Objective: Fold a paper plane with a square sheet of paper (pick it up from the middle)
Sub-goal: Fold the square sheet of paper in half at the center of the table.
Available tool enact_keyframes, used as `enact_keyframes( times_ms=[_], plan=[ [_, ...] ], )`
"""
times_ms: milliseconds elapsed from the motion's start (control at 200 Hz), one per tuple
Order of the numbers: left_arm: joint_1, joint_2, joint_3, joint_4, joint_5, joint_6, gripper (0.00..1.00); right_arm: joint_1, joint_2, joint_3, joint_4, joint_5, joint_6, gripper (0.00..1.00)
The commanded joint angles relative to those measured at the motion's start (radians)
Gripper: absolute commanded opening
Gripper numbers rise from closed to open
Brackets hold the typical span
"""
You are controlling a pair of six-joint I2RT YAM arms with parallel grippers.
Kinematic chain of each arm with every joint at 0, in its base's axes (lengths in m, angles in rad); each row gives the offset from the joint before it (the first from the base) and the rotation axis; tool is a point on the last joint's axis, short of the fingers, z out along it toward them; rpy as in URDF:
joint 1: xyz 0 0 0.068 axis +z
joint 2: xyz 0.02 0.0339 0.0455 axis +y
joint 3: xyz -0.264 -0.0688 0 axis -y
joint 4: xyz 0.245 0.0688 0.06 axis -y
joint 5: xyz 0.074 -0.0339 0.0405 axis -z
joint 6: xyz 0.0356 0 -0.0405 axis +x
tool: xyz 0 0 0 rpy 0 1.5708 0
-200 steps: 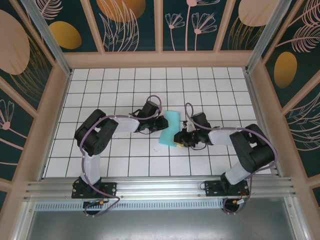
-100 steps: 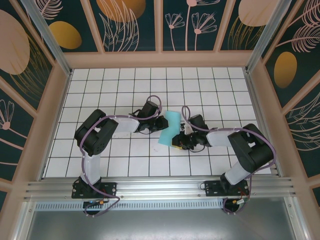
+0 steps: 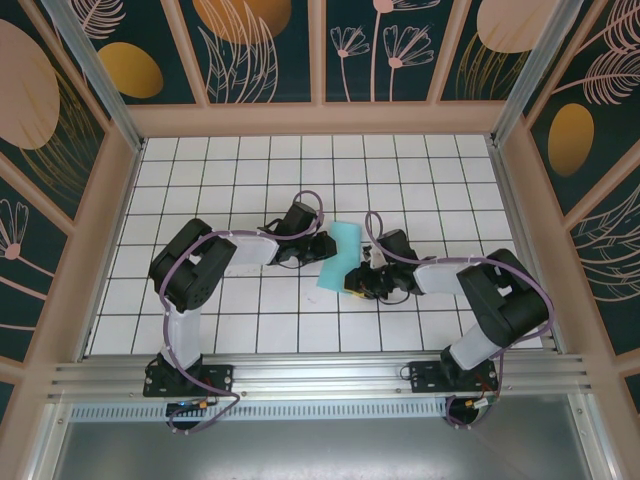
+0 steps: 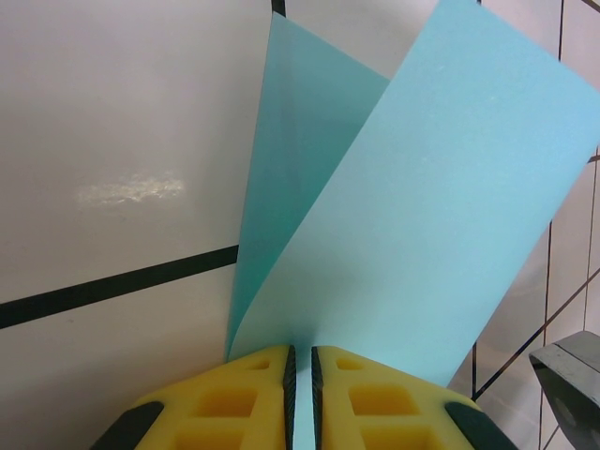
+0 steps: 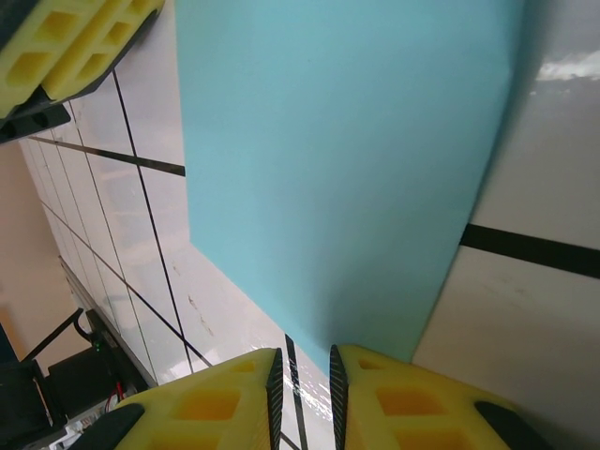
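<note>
The square sheet of paper is turquoise and folded over on itself, lying on the white tiled floor between my two grippers. My left gripper is at its left edge. In the left wrist view the left gripper is slightly open at the sheet, whose two layers fan upward from the pads. My right gripper sits at the sheet's near right corner. In the right wrist view the right gripper has its jaws a little apart with floor showing between them. The sheet's corner ends at the right pad's tip.
The white tiled floor is ringed by a wooden frame with patterned walls. An aluminium rail carries both arm bases at the near edge. The left gripper's yellow fingers show at the right wrist view's top left.
My right gripper has barely moved, staying by the sheet's near right corner. The left arm and its gripper have held still.
</note>
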Motion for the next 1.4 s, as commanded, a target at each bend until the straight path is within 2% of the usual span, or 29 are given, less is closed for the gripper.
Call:
enact_keyframes(
  times_ms=[0, 165, 305, 490, 700, 725, 861, 976, 1111, 1246, 1396],
  plan=[
    [-0.002, 0.035, -0.027, -0.055, -0.007, 0.022, 0.16, 0.003, -0.033, -0.009, -0.036, 0.008, 0.000, 0.25],
    [-0.004, 0.035, -0.024, -0.063, -0.010, 0.028, 0.16, 0.003, -0.050, 0.022, -0.031, -0.029, -0.008, 0.25],
    [-0.003, 0.037, -0.024, -0.060, -0.009, 0.027, 0.16, 0.023, -0.011, 0.023, -0.060, -0.008, -0.019, 0.25],
    [-0.003, 0.037, -0.019, -0.069, -0.008, 0.032, 0.16, 0.023, 0.031, 0.066, -0.190, 0.087, -0.042, 0.25],
    [-0.004, 0.037, -0.017, -0.073, -0.008, 0.036, 0.16, 0.014, -0.071, 0.168, -0.217, 0.082, -0.046, 0.26],
    [-0.003, 0.037, -0.016, -0.074, -0.008, 0.039, 0.16, -0.021, -0.071, 0.183, -0.221, 0.091, -0.048, 0.26],
    [-0.003, 0.040, -0.014, -0.084, -0.012, 0.044, 0.16, -0.065, -0.002, 0.271, -0.243, 0.146, -0.070, 0.25],
    [-0.003, 0.041, -0.013, -0.082, -0.014, 0.043, 0.16, -0.105, 0.060, 0.250, -0.150, 0.111, -0.070, 0.25],
    [-0.003, 0.044, -0.012, -0.080, -0.013, 0.043, 0.16, -0.111, 0.122, 0.244, -0.142, 0.063, -0.097, 0.25],
    [-0.003, 0.041, -0.017, -0.081, -0.017, 0.042, 0.16, -0.118, 0.160, 0.221, -0.174, 0.131, -0.121, 0.26],
    [-0.003, 0.047, -0.015, -0.082, -0.017, 0.044, 0.16, -0.130, 0.190, 0.201, -0.157, 0.118, -0.132, 0.26]
  ],
)
